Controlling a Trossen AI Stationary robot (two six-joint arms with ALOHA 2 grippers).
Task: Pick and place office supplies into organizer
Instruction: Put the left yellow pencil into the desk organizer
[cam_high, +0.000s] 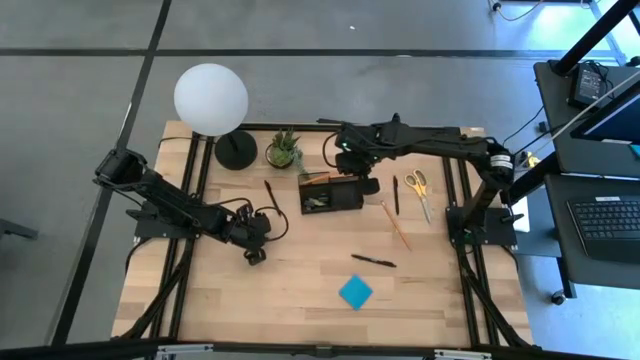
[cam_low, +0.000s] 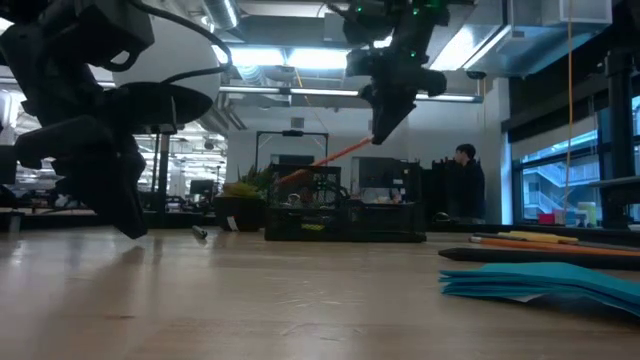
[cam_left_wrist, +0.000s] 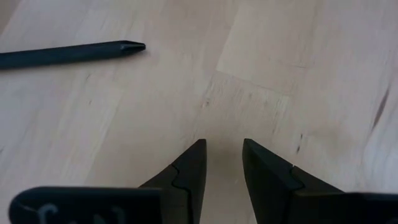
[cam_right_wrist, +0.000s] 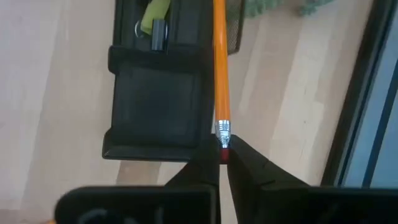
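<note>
The jaws of the right gripper (cam_right_wrist: 222, 155) are pinched tight on the red eraser end of an orange pencil (cam_right_wrist: 219, 62). The pencil is long and thin. It points straight away from the fingers, out over the black organizer (cam_right_wrist: 158, 99). In the low view the pencil (cam_low: 325, 160) is seen slanted, with the held end up high and the far end down low at the organizer (cam_low: 340, 215). A yellow block (cam_right_wrist: 152, 15) and a small black clip (cam_right_wrist: 159, 32) are seen inside one compartment.

The right arm is stretched across the back of the table from its base on the right side. Its gripper (cam_high: 352, 160) is held up in the air, just above the organizer (cam_high: 330, 193), which sits near the small plant (cam_high: 284, 150).

The jaws of the left gripper (cam_left_wrist: 222, 165) are parted a little, and nothing is held between them. The left arm is bent low over the left part of the table (cam_high: 300, 280), and its gripper (cam_high: 256, 250) is near the wood. A black pen (cam_left_wrist: 68, 53) is seen lying flat ahead of it, well apart from the fingers.

More things are left on the table: another black pen (cam_high: 373, 260), the blue sticky-note pad (cam_high: 355, 292), a second orange pencil (cam_high: 396, 226) and the yellow-handled scissors (cam_high: 419, 190).
</note>
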